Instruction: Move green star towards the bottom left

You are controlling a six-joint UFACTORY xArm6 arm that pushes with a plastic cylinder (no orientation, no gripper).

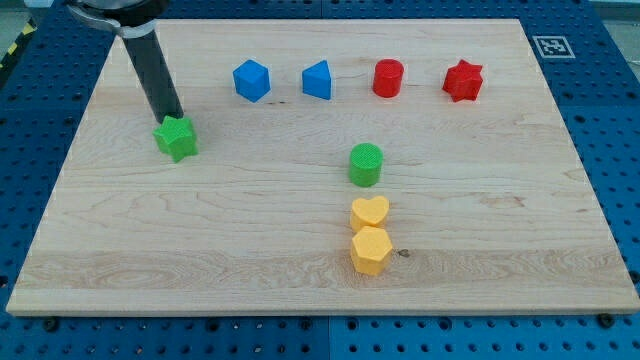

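The green star [177,138] lies on the wooden board [480,230] at the view's upper left. My rod comes down from the top left corner, and my tip [171,118] touches the star's upper edge, just above it.
A blue cube-like block [251,80], a blue wedge-like block [317,80], a red cylinder [388,78] and a red star [463,81] stand in a row near the top. A green cylinder [366,164] sits mid-board, above a yellow heart [369,212] and a yellow hexagon [370,250].
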